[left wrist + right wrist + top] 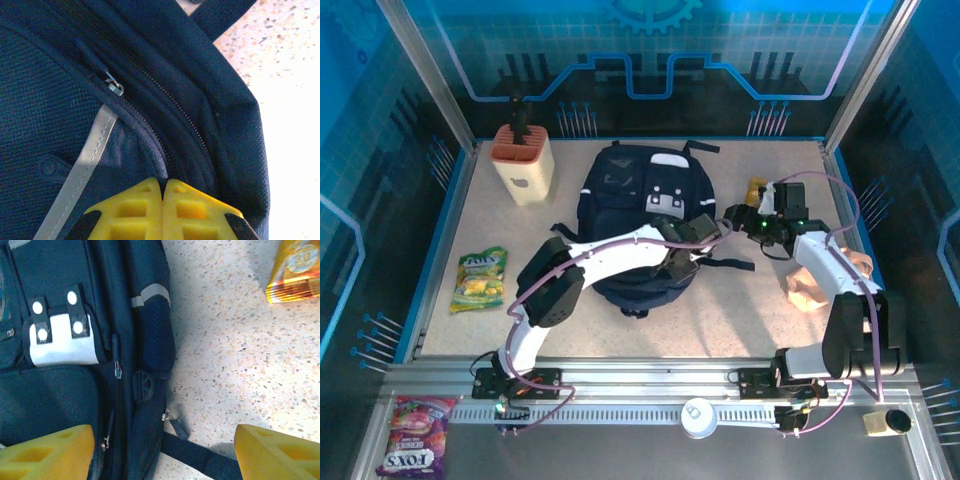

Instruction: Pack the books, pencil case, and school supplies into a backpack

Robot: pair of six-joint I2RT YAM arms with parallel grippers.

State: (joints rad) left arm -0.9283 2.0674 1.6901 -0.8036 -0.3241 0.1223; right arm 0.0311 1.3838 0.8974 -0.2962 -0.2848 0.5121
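Here our left gripper (163, 182) presses, jaws clenched, on the right edge of the backpack (630, 200), zip pull (116, 87) just ahead along the seam; our right gripper (162, 440) hangs released beside that edge, farther off.

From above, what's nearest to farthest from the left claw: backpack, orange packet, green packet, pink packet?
1. backpack, right under the left gripper.
2. orange packet, to its right.
3. green packet, far left.
4. pink packet, near left corner.
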